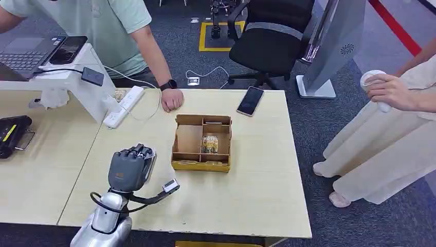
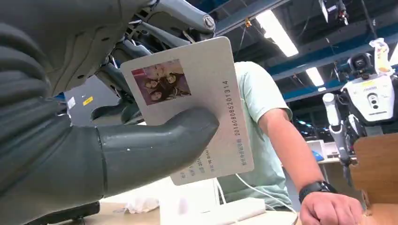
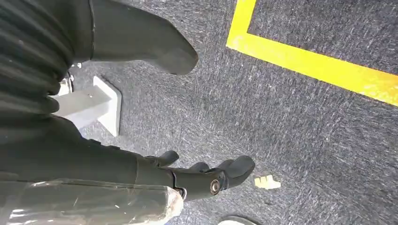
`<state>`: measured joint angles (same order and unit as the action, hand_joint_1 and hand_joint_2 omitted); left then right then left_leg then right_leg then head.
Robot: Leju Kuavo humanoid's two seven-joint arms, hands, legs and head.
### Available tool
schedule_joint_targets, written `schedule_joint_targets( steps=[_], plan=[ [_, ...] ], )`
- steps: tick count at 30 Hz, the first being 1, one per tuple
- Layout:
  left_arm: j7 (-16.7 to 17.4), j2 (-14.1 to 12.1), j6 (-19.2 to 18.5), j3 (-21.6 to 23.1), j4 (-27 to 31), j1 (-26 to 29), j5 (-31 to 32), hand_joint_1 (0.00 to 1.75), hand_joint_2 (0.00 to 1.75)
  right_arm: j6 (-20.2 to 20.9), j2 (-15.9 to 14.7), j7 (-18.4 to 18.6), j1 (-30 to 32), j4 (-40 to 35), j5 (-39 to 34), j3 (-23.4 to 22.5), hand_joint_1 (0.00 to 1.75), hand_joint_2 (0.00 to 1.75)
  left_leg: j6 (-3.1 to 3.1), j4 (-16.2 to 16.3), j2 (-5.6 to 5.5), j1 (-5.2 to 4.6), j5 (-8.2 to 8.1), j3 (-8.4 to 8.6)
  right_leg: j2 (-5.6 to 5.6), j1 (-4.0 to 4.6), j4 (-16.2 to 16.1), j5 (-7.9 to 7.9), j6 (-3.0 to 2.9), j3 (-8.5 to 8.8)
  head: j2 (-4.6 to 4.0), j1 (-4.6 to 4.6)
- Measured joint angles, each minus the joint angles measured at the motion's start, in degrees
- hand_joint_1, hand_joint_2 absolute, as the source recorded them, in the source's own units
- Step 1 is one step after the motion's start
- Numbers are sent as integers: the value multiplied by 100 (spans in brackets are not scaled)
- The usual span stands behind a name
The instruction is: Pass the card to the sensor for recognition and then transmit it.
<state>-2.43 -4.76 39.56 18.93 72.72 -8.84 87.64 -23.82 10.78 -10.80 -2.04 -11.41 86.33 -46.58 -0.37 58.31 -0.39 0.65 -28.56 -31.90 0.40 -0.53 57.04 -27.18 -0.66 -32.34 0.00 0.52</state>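
Left hand [image 1: 131, 167], raised over the near part of the desk [image 1: 257, 185], grips the card [image 2: 197, 101]: in the left wrist view the thick thumb presses the card's printed face and darker fingers back it from behind. The card is pale, with a small photograph at 1 corner and a line of digits along 1 edge, and it is held clear of the desk surface. Right hand [image 3: 206, 176] hangs over grey carpet [image 3: 291, 117] marked by a yellow line [image 3: 319, 65]; its fingers are apart and it holds nothing.

Just beyond the left hand, a compartmented cardboard tray [image 1: 201, 142] sits on the desk, a printed packet [image 1: 210, 144] lying in 1 of its compartments. Left of the tray, a white stand [image 1: 77, 82] rises at the seam of the 2 desks, with a small dark device [image 1: 93, 76] on its front face and a white power strip [image 1: 123, 106] beside it. A black device [image 1: 13, 135] rests at the far left edge.

At the far edge of the desk, a seated person in a pale green shirt rests a fist [image 1: 172, 100] on the surface, a dark watch at the wrist. A smartphone [image 1: 250, 100] lies near the far right corner. Beyond it stands a black office chair [image 1: 270, 41]; at right, a second person holds a white controller [image 1: 374, 85].
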Motion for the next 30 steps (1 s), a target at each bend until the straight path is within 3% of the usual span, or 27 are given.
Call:
schedule_joint_targets(
  steps=[19,30],
  plan=[
    [155,142,0,-7,-414,-217,118,175,175,0,-7,2,-8,9,-13,20,0,175,0,0,-1,0,0,-1,-1,0,0,0,0,0,0,-2],
    [380,-11,2,-446,-757,-148,83,175,175,-7,-17,-4,6,18,-120,17,0,175,0,0,0,1,0,-2,-2,0,0,0,0,0,0,-2]
  ],
)
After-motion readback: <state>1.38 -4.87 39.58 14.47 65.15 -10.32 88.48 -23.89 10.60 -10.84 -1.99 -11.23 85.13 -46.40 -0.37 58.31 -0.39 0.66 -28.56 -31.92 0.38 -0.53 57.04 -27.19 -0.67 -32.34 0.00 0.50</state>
